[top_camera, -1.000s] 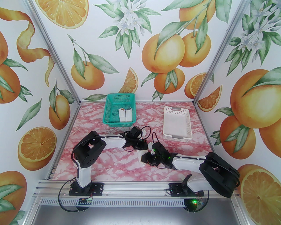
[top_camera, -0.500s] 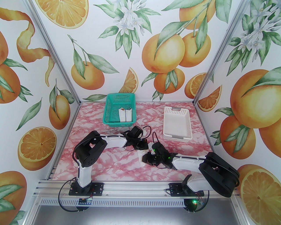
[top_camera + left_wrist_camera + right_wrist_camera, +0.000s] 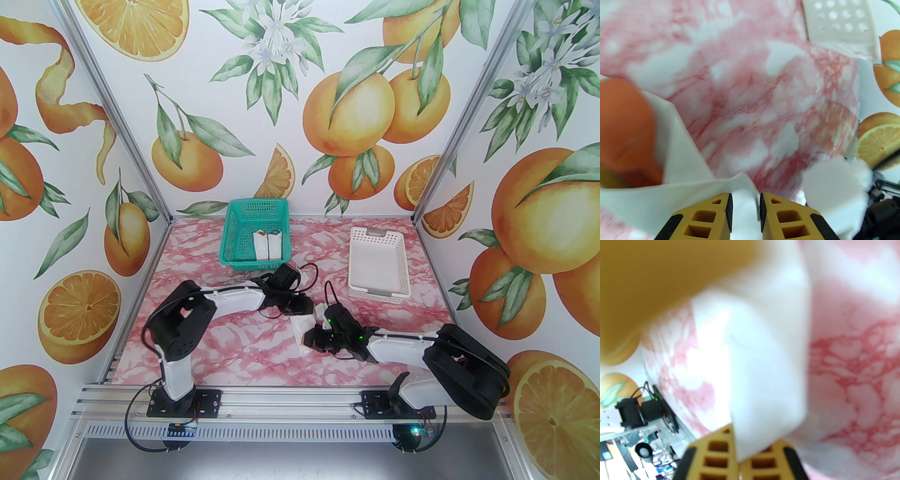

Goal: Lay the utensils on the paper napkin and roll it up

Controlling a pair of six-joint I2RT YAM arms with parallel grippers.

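Top view, wrist views. The paper napkin (image 3: 300, 333) is shown as a narrow, partly rolled bundle near the middle of the table (image 3: 225, 347), between the two wrists. Its long axis is judged to run from about 11 o'clock to 5 o'clock in the top view.

The bundle is met at its 11 o'clock end by the left gripper (image 3: 744, 199). The jaws are seen a little apart, with a fold of white paper lying in the gap; a firm pinch cannot be confirmed. In the left wrist view the orange spoon (image 3: 623, 131) is seen inside the wrap at 9 o'clock, its bowl uncovered by the paper, with a darker utensil tip blurred below it.

The 5 o'clock end is approached from 3 o'clock by the right gripper (image 3: 752, 439). Its jaws are closed, and a corner of the napkin is clamped between them.

Both grippers are at the bundle, but a sure hold is shown for the right one alone. Any further rolling is therefore judged to turn about the 11-to-5 axis, with the loose far end most likely to unwrap.
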